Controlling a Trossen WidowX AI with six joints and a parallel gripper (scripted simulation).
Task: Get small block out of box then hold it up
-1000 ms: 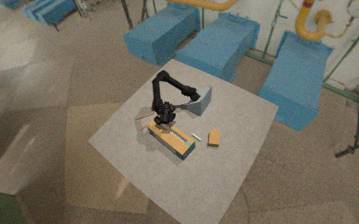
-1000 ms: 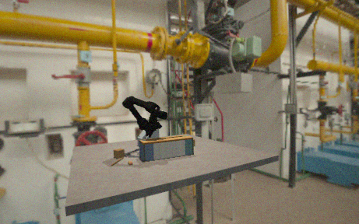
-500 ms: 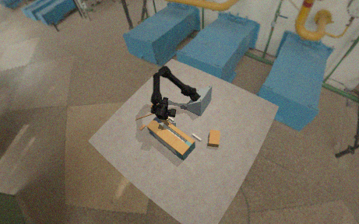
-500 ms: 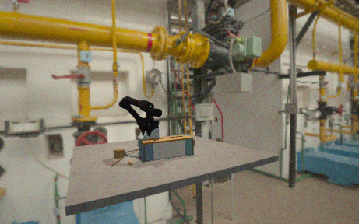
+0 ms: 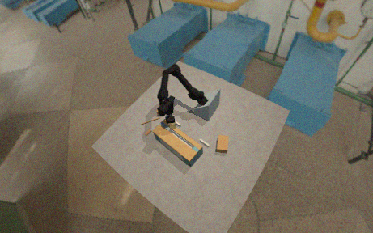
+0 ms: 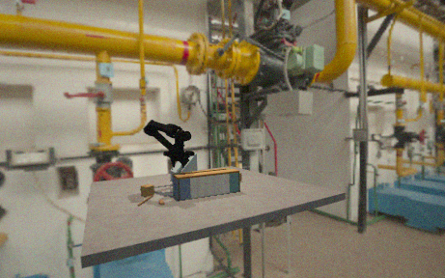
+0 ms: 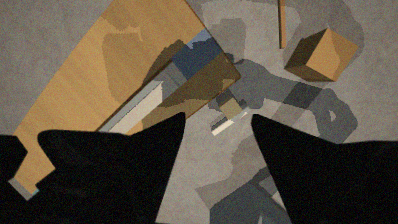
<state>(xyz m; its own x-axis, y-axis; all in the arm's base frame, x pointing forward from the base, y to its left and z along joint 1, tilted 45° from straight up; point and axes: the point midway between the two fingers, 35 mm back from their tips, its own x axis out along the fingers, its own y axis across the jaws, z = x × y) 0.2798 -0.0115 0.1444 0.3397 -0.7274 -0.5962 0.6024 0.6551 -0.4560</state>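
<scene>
The box (image 5: 178,146) (image 6: 208,186) (image 7: 70,75) has a wooden top with a long slot and a clear-looking front. A small tan block (image 5: 172,126) (image 7: 231,109) lies on the table just outside the box, close beside its long side near one end. A short white stick (image 5: 178,124) (image 7: 222,127) lies beside the block. My gripper (image 5: 171,121) (image 7: 218,118) is open and empty, pointing down above the table next to that end of the box. The block shows ahead between the fingertips in the wrist view. In the exterior view the box hides the block and the fingers.
A larger wooden block (image 6: 147,190) (image 7: 332,54) and a thin stick (image 5: 150,120) (image 6: 145,200) (image 7: 282,25) lie past the box's end, with a small orange piece (image 5: 148,133) (image 6: 161,202). Another wooden block (image 5: 222,144), a white stick (image 5: 204,142) and a grey wedge (image 5: 212,107) stand elsewhere.
</scene>
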